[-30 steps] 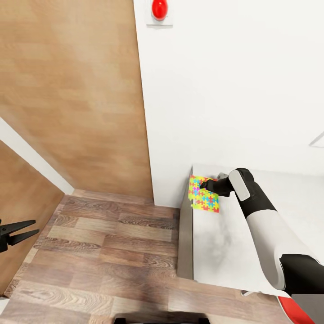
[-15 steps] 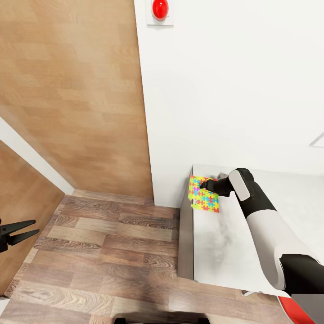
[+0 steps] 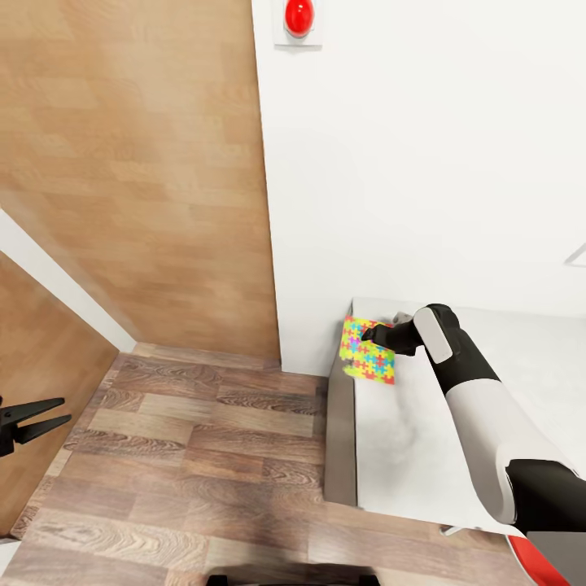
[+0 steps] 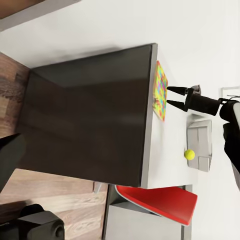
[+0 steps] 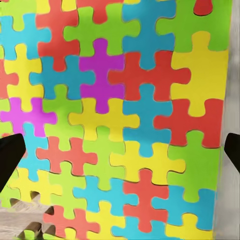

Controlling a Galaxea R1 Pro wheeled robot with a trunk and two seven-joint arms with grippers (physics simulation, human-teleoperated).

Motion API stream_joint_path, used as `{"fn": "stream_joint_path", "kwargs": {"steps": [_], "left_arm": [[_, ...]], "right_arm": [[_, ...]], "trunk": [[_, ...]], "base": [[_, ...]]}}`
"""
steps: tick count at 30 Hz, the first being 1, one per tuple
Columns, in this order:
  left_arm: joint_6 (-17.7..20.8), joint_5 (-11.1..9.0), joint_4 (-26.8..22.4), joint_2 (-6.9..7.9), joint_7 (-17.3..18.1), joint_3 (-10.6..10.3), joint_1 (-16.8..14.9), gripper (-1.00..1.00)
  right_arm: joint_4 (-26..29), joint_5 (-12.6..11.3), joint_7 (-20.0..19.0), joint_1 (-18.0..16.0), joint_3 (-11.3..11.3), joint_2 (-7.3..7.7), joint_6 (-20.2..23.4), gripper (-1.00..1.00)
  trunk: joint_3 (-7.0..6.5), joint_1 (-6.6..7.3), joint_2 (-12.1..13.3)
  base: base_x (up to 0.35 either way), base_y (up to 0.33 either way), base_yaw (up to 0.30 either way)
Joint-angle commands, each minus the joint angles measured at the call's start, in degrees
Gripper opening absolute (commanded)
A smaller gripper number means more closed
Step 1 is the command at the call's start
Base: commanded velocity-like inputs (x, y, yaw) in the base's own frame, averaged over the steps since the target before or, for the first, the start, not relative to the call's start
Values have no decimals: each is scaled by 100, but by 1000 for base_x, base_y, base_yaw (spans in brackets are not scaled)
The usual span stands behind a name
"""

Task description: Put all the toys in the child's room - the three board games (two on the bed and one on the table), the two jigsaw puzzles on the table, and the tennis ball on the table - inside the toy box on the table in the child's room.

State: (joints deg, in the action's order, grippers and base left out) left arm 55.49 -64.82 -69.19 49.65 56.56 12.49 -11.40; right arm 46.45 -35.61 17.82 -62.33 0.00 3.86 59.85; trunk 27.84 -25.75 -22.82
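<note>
A jigsaw puzzle of yellow, green, red and blue pieces lies flat at the far left corner of the table, slightly over its edge. My right gripper rests open on it, fingers pointing down at it and nothing held. The right wrist view looks down on the jigsaw, with one dark fingertip at each side of my right gripper. From the left wrist view I see the jigsaw, the right gripper, the toy box and the tennis ball beside it. My left gripper hangs open over the floor.
A white wall stands right behind the table. A wood panel wall and wood-plank floor lie to the left. A red chair sits at the table's near end.
The head view has shifted a little sideways, so the camera moved. Both arms hold the same pose, but the jigsaw has slid a little left, further over the table's edge.
</note>
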Motion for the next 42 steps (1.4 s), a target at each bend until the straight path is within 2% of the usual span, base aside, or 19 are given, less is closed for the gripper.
{"fn": "stream_joint_path", "kwargs": {"steps": [1,30,42], "left_arm": [[23,-4,2,2,13,-1,-5,100],[23,-4,-25,1,13,-9,-4,100],[23,-4,-24,1,13,-9,-10,100]], "right_arm": [[4,-60,55,-2,0,1,15,100],[41,-60,29,1,0,27,15,100],[911,-142,22,42,8,64,15,100]], "trunk": [[9,-3,-10],[9,-3,-10],[9,-3,-10]], "base": [[0,31,0],[0,2,0],[0,0,0]]}}
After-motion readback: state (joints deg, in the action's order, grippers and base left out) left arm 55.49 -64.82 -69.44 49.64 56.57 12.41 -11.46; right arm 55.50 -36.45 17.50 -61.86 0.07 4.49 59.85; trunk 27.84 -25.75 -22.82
